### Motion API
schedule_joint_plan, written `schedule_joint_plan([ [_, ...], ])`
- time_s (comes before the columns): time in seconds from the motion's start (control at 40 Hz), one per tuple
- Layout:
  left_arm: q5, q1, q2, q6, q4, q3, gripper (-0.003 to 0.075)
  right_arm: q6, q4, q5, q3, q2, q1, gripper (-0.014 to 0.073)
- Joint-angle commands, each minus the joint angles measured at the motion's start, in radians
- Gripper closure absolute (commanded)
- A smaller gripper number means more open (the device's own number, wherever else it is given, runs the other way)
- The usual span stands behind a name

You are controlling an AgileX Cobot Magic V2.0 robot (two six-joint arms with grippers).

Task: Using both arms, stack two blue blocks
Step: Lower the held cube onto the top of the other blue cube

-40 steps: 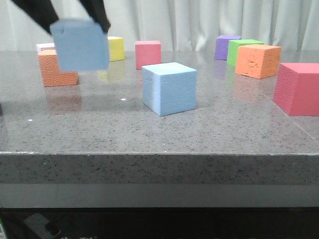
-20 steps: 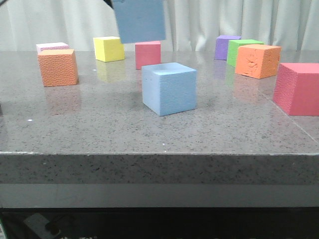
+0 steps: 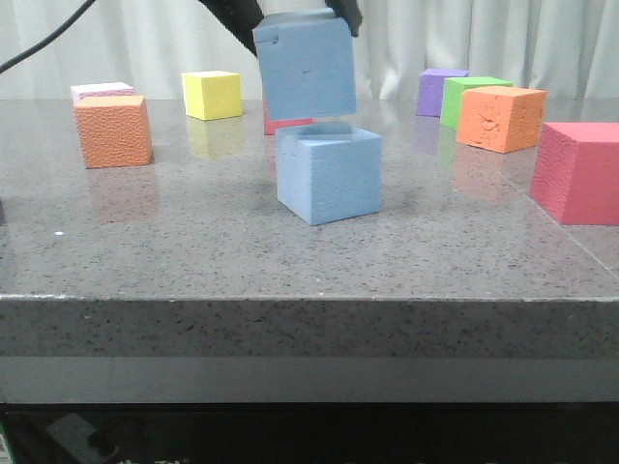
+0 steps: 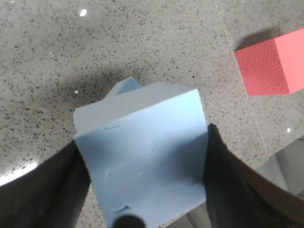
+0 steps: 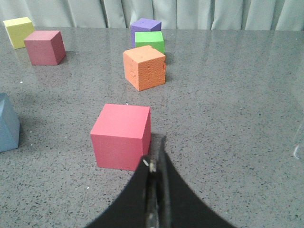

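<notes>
My left gripper (image 3: 295, 12) is shut on a light-blue block with a chipped corner (image 3: 305, 66) and holds it, slightly tilted, just above the plainer blue block (image 3: 329, 174) on the grey table. The held block sits a little to the left of the lower one; I cannot tell if they touch. In the left wrist view the held block (image 4: 142, 161) fills the space between the dark fingers (image 4: 232, 180), and a corner of the lower block (image 4: 122, 89) shows behind it. My right gripper (image 5: 156, 156) is shut and empty, low over the table near a pink-red block (image 5: 122, 135). The lower blue block (image 5: 7, 123) shows at that view's edge.
An orange cube (image 3: 114, 130), a yellow cube (image 3: 213, 95) and a white-pink cube (image 3: 100, 92) stand at the left back. A red cube (image 3: 280, 124) is behind the blue pair. Purple (image 3: 440, 89), green (image 3: 464, 97), orange (image 3: 500, 118) and pink-red (image 3: 580, 172) cubes stand at the right.
My left gripper has carried the chipped blue block from the far left to the right, then down over the plainer blue block. The lower block has not moved.
</notes>
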Motion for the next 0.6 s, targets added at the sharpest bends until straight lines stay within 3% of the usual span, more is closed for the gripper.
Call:
schedule_joint_plan([
  [0.0,0.032,-0.007,-0.034,-0.003,-0.027,-0.032,0.0384,-0.01,0.003,-0.083,-0.027,0.009,0.001,0.0665],
  [0.58,0.021,-0.007,-0.019,-0.003,-0.035,-0.032,0.0377,-0.01,0.003,-0.083,-0.027,0.009,0.001,0.0665],
])
